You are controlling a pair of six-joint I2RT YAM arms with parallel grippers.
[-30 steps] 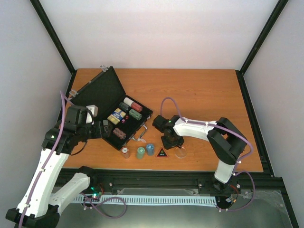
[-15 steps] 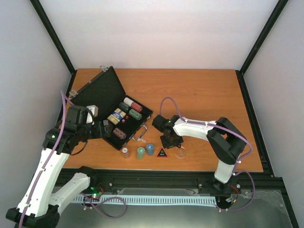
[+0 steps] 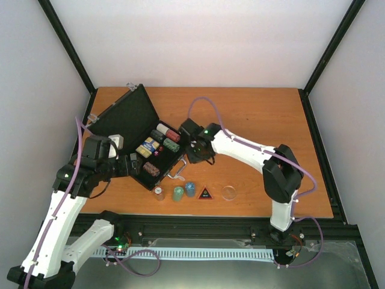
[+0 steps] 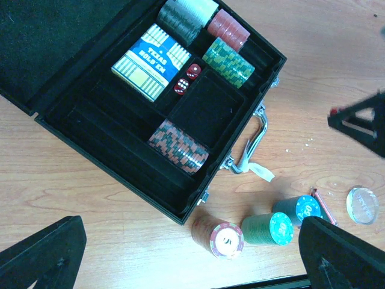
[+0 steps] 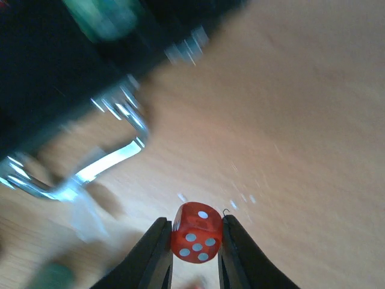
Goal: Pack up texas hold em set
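The open black case point(image 3: 120, 120) lies at the left, with chip stacks point(image 4: 178, 144), a blue card deck point(image 4: 150, 59) and two red dice point(image 4: 187, 79) in its compartments. My right gripper point(image 5: 195, 224) is shut on another red die point(image 5: 196, 238) and hangs just right of the case's silver handle point(image 3: 178, 171). My left gripper point(image 4: 195, 265) is open above the case's near corner, holding nothing. On the table in front stand a red chip stack point(image 4: 219, 236), a green one point(image 4: 269, 229) and a blue one point(image 4: 299, 211), then the black triangle point(image 3: 205, 194) and the clear disc point(image 3: 228, 192).
The case lid point(image 3: 123, 111) stands tilted open toward the back left. A white tag point(image 4: 260, 171) hangs from the handle. Black frame posts point(image 3: 316, 66) and white walls close in the wooden table point(image 3: 264, 120).
My right gripper has closed on a red die and carried it from beside the clear disc up and left, to next to the case handle. The left arm has barely moved.
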